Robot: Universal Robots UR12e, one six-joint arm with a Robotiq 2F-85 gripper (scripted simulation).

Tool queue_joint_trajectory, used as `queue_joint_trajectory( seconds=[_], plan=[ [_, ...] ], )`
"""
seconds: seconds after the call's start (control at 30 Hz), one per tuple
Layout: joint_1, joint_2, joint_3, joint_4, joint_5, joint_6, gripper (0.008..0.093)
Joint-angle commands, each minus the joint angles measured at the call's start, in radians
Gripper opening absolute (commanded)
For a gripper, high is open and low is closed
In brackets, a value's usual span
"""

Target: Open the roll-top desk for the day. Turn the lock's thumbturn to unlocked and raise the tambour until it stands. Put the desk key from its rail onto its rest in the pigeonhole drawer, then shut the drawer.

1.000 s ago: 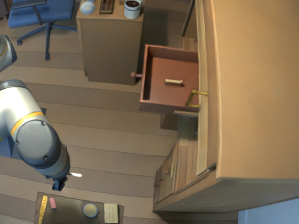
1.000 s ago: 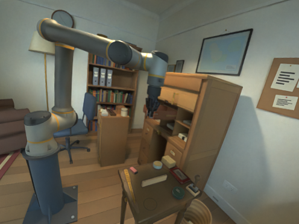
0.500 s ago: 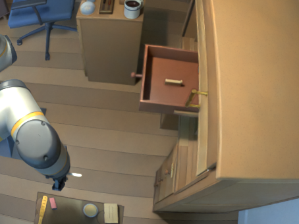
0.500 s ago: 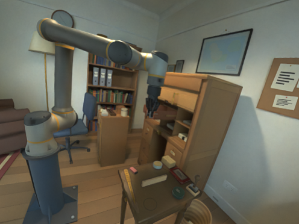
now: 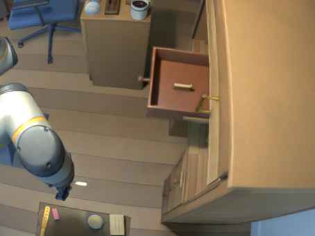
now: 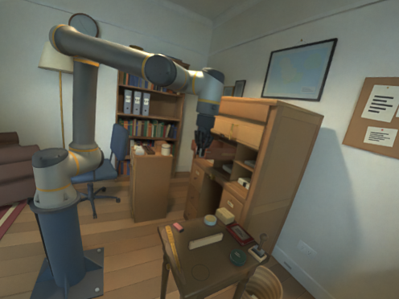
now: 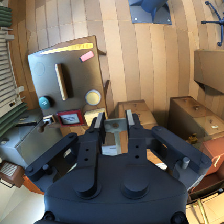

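The grey desk key (image 7: pixel 115 130) is clamped in my gripper (image 7: pixel 115 121), its square bow between the finger pads. Seen from above, the key (image 5: pixel 80 183) shows as a pale sliver by my gripper (image 5: pixel 63 193), well out over the floor in front of the desk. The pigeonhole drawer (image 5: pixel 180 85) stands pulled out, reddish brown inside. A small pale rest (image 5: pixel 182 86) lies on its floor. The drawer's knob (image 5: pixel 140 78) points away from the desk. The tambour (image 6: pixel 241 119) is raised at the top of the roll-top desk (image 6: pixel 257 160). A brass fitting (image 5: pixel 204 103) sits at the desk edge beside the drawer.
Behind stand a bookcase (image 6: pixel 149 120) and a blue office chair (image 6: pixel 108 168). A low cabinet (image 5: pixel 116 41) with a mug (image 5: pixel 139 8) stands left of the drawer. A small side table (image 6: pixel 205 249) with a ruler, eraser and stamp sits below my gripper.
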Motion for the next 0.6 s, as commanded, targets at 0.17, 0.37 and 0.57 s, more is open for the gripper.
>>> queue_joint_trajectory(
  seconds=[0.17,0.37,0.57],
  plan=[
    [0.01,0.0,-0.002,0.0,0.0,0.01,0.008],
    [0.03,0.002,-0.004,0.001,0.0,0.03,0.008],
    [0.062,0.005,-0.009,0.002,0.0,0.061,0.008]
  ],
)
